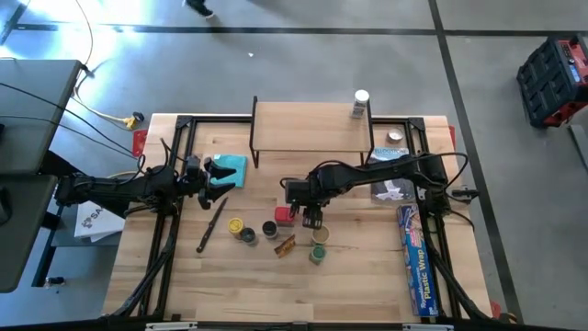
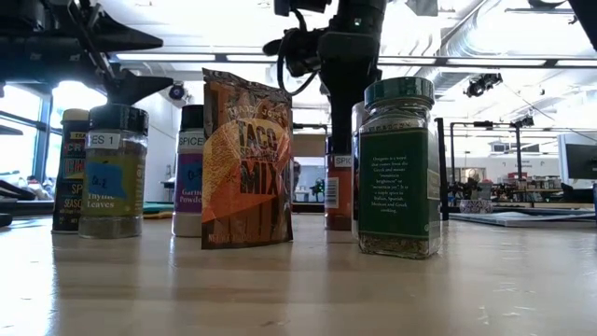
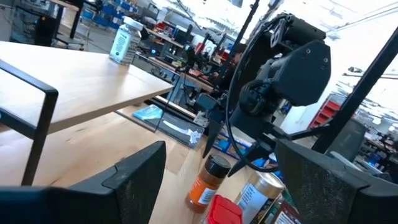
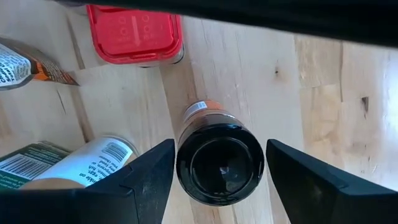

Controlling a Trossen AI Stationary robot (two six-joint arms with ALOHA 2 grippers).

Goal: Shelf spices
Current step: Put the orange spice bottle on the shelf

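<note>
The spices stand in a cluster on the table's near middle: a yellow-lidded jar (image 1: pixel 236 225), a black-lidded one (image 1: pixel 269 229), a red box (image 4: pixel 134 31), a brown-orange packet (image 2: pixel 247 163), a tan-lidded jar (image 1: pixel 322 234) and a green-lidded jar (image 2: pixel 399 168). A white-lidded jar (image 1: pixel 360 103) stands on the right end of the shelf (image 1: pixel 308 124). My right gripper (image 4: pixel 221 180) points down, open, a finger on either side of an upright dark-lidded jar of orange spice (image 4: pixel 219 163), close to the lid without touching it. My left gripper (image 3: pixel 230 186) waits open at the table's left, level.
A teal cloth (image 1: pixel 230 170) lies just in front of my left gripper. A long blue plastic-wrap box (image 1: pixel 418 267) lies along the table's right edge, with papers (image 1: pixel 393 188) behind it. A dark utensil (image 1: pixel 211 225) lies left of the jars. The shelf's top is bare left of the white-lidded jar.
</note>
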